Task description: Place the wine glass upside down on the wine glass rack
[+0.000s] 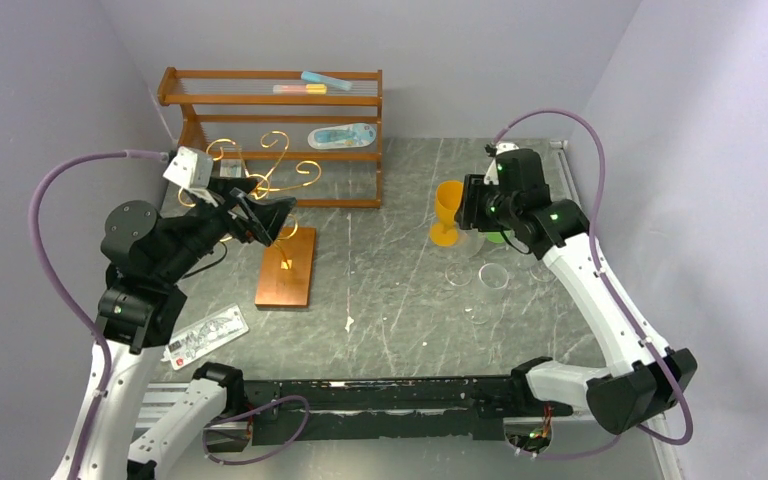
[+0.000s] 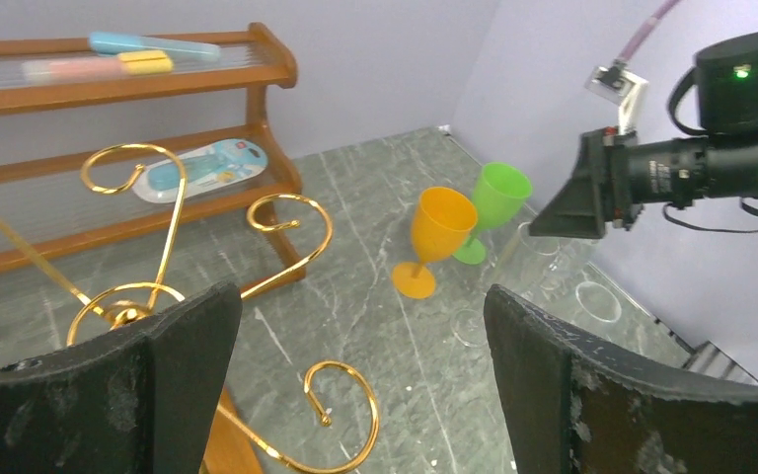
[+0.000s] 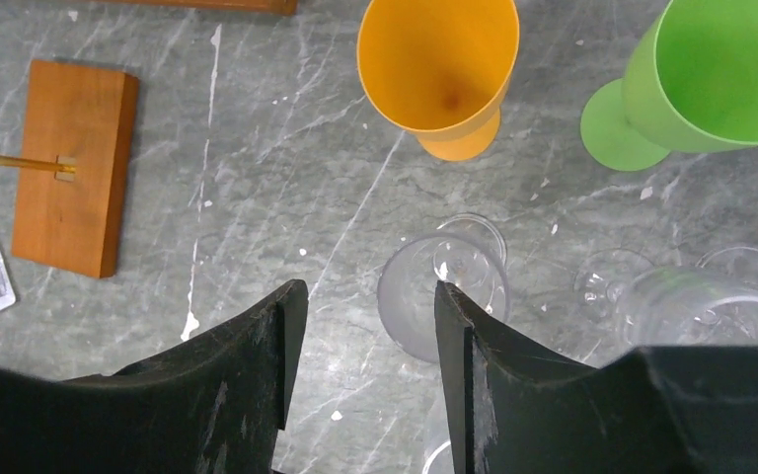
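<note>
The step in hand looks like the pick-up: nothing hangs on the rack yet, and no glass is held.

At the left, the left arm reaches forward with its wrist raised over the wine glass rack [image 1: 287,270]. The left claw [image 2: 360,301] is spread wide and released, with nothing between its fingers. The rack stands on the table [image 1: 390,300] just in front of the brown wooden shelf unit [image 1: 270,100], its gold scroll arms curling out from the post.

Further right stand an orange goblet [image 3: 439,69] and a green goblet [image 3: 720,69], both upright and just beside each other. Near them, on the side towards the arms, is a group of clear glasses.

One clear wine glass [image 3: 424,296] stands upright there, well apart from the rack. The right arm is stretched out with its wrist tipped steeply down over it. The right claw [image 3: 370,288] has its jaws part-way apart, and the glass shows partly in the gap and partly behind 1 finger. It seems to sit below the fingertips, not pinched, so the claw appears to grasp nothing.

The next move probably calls for centring the gap on the glass and lowering before clenching. After that, the glass must be carried left, inverted and hooked by its foot on a scroll arm. A second clear glass [image 3: 701,306] close on the right leaves little room.
</note>
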`<state>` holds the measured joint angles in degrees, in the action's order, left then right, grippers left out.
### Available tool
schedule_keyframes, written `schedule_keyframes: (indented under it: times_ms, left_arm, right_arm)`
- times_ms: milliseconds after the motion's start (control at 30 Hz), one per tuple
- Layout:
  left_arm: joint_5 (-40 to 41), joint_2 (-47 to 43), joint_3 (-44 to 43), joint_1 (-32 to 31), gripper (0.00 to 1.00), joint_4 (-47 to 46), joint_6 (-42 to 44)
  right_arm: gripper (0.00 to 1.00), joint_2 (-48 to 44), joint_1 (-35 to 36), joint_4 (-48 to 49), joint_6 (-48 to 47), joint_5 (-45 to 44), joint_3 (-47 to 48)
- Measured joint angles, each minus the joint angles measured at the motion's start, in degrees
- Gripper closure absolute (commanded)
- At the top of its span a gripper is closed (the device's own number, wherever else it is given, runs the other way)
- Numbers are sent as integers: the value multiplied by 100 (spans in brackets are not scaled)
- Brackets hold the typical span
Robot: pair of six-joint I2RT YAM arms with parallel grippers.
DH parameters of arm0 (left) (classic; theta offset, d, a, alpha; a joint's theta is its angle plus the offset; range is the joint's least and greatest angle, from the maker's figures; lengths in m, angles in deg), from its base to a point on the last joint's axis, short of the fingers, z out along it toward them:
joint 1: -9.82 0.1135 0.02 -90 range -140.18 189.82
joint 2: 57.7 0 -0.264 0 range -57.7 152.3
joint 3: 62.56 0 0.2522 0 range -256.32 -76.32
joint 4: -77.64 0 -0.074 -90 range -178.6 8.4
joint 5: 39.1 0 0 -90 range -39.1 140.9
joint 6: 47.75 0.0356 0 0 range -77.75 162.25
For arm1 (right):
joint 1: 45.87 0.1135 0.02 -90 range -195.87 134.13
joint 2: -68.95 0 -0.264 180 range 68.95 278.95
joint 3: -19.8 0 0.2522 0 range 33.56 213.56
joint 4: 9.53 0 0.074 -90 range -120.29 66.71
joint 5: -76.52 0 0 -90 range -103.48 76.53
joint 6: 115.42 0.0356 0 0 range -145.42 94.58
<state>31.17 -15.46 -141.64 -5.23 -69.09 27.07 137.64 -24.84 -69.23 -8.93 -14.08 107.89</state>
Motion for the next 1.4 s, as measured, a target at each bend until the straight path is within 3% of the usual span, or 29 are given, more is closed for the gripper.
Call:
schedule_keyframes:
  times_ms: [267, 567, 767, 1033, 1233, 1400]
  left_arm:
    - [-623, 313, -17, 0, 3, -387, -249]
    - [-446, 203, -85, 0, 3, -393, -479]
    - [-317, 144, -81, 0, 3, -334, -520]
    - [-13, -35, -160, 0, 3, -173, -503]
    - [415, 26, -468, 0, 3, 162, -693]
    - [304, 286, -815, 0, 3, 260, -1078]
  right_arm:
    - [53, 520, 223, 151, 61, 31, -118]
    - [100, 822, 439, 138, 153, -247, -232]
    - [100, 826, 654, 13, 48, -251, -94]
    - [100, 566, 990, 35, -87, 1088, -15]
    - [100, -284, 994, 1062, 118, 1456, -103]
    - [100, -1311, 994, 2625, 476, 1261, -798]
